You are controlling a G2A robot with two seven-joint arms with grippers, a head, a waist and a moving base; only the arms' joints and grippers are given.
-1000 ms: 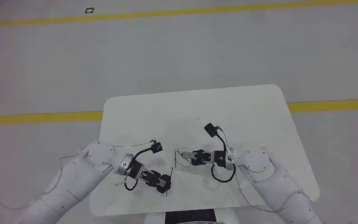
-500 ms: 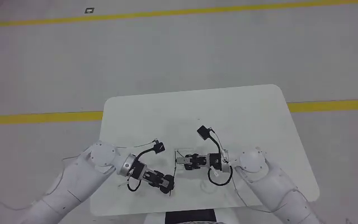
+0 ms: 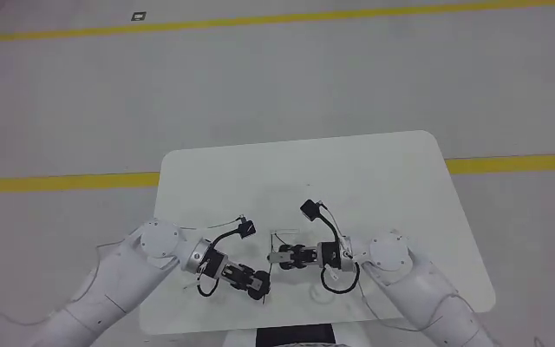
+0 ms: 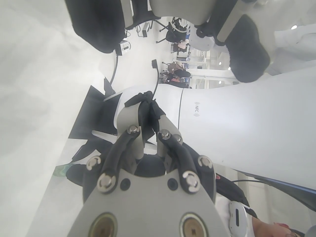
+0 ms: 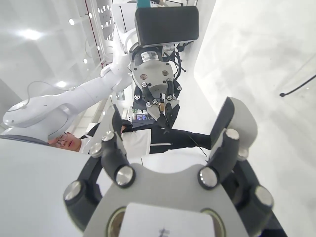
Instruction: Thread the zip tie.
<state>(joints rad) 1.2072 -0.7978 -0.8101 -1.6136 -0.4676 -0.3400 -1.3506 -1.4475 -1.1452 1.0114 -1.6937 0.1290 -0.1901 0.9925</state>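
Observation:
A thin black zip tie (image 3: 266, 271) stands pinched in my left gripper (image 3: 257, 284), near the table's front edge. In the left wrist view its strand (image 4: 156, 82) rises from the shut fingertips (image 4: 144, 99) to a small square head. My right gripper (image 3: 277, 257) hangs open just right of the tie, facing the left one. Its two dark pads (image 4: 98, 13) flank the tie's head with space on both sides. In the right wrist view my open right gripper (image 5: 170, 124) frames the shut left gripper (image 5: 166, 120) a short way off.
A second black zip tie (image 5: 296, 86) lies loose on the white table (image 3: 381, 173), behind the grippers. Both arms crowd the front edge. The table's far half and right side hold free room.
My right gripper has slid left along the front of the table, closing on the left gripper and the tie. The left gripper has shifted only slightly.

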